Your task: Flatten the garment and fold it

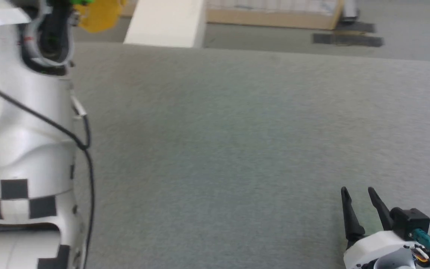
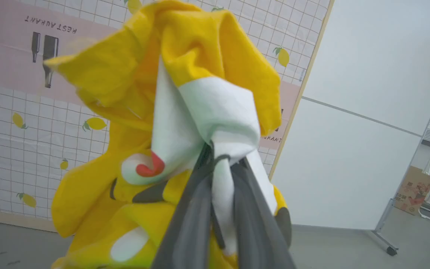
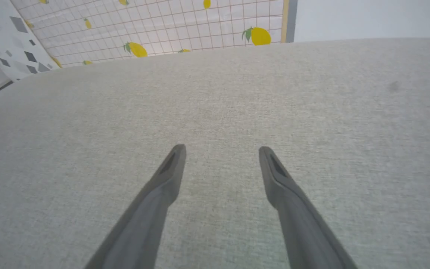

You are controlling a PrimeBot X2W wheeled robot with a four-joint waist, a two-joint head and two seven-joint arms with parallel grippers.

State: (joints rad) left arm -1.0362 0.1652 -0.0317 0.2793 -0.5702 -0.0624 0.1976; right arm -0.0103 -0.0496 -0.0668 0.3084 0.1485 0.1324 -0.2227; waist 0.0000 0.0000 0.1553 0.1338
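- Lowering the garment (image 2: 200, 45) onto the grey tabletop (image 1: 218, 130) looks like the step in hand. It hangs bunched in the air at the far left, off the surface, so it is best brought down slowly, letting a loose edge land first.
- Left hand (image 2: 222, 160): closed tight on a wad of the white muzzle print. The pale left forearm (image 1: 21, 112) rises steeply along the head view's left edge.
- Aim for the middle of the tabletop, between the two arms, so there is room to spread the cloth.
- Right hand (image 1: 357, 191): low at the near right, fingers spread and holding nothing, hovering close over the tabletop. From there it seems well placed to pinch a hem or sleeve once the cloth lands.
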